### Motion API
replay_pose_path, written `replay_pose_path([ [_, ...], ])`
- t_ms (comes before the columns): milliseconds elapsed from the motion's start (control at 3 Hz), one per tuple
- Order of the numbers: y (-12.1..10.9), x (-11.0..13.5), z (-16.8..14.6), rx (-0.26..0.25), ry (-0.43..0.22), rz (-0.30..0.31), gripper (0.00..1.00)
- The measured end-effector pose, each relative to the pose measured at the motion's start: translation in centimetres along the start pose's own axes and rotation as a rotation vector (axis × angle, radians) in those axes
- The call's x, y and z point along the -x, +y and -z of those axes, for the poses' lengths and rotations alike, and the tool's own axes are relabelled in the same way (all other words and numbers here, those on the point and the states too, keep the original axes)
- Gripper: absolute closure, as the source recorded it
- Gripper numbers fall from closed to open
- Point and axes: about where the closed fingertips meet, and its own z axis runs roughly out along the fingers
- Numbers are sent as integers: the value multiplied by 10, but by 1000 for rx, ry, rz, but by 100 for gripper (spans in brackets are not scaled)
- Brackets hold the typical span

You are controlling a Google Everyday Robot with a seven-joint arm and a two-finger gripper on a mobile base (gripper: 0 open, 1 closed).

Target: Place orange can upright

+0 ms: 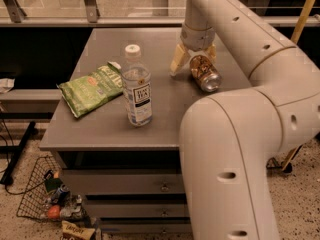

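Observation:
The orange can lies on its side on the grey table, right of the middle, its silver end facing front right. My gripper points down at the can's far end. Its pale fingers stand open, one on each side of the can's rear part, close to the tabletop. The fingers straddle the can and are starting to close on it. My white arm fills the right side of the view and hides the table's right edge.
A clear plastic bottle with a white cap stands upright left of the can. A green chip bag lies flat at the table's left. Drawers sit below the tabletop. A wire basket with clutter is on the floor at lower left.

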Motion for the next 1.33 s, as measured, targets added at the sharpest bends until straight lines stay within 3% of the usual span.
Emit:
replay_pose_path([
  [1000,-8,10,9,-50,-3,-26,88],
  [1333,-6,10,10,-45,-3,-14,100],
])
